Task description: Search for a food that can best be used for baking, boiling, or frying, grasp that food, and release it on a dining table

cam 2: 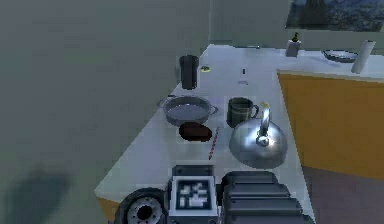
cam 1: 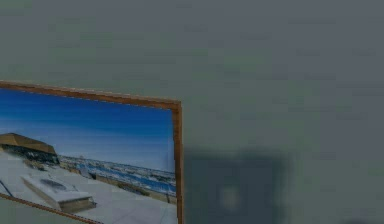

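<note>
1. Arm side view puts the gripper (cam 2: 143, 209) low at the near edge of a white counter (cam 2: 160, 150), next to a white marker square (cam 2: 195, 195). Its far end is hard to make out, so I cannot tell whether the fingers are released or grasping anything.
2. Out beyond the fingers, a little toward the arm's side, a brown lump (cam 2: 195, 131) lies flat on the counter. It is low and oval, and by colour and shape it may be the food wanted, perhaps a potato, but that is a guess.
3. Seen from the fingers, a thin red stick (cam 2: 213, 146) lies just beside the lump, with a shiny kettle (cam 2: 258, 143) past it. A grey pan (cam 2: 188, 106) sits just behind the lump, and a dark mug (cam 2: 240, 112) and a tall dark cup (cam 2: 188, 72) stand farther out.
4. I judge the lump to be stiff, fairly dense, not fragile and dull-skinned rather than slippery, though rounded enough to roll. The best hold looks to be across its short middle, a finger on each side, keeping off the pan's rim and the stick.
5. Forward view faces a grey wall (cam 1: 270, 70) with a framed picture (cam 1: 90, 155).
</note>
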You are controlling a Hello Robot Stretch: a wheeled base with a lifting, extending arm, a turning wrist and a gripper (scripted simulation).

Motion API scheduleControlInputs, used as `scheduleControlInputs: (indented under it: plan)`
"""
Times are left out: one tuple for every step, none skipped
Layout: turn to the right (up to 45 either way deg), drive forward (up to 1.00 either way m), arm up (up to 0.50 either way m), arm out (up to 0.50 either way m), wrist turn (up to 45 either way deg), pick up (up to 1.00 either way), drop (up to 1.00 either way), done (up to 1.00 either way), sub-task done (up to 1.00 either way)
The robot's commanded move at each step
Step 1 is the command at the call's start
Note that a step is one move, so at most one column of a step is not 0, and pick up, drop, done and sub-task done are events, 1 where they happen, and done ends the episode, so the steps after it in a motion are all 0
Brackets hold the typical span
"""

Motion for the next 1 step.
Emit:
scheduleControlInputs:
  plan:
    - [0.0, 0.00, 0.00, 0.28, 0.0, 0.00, 0.00, 0.00, 0.00]
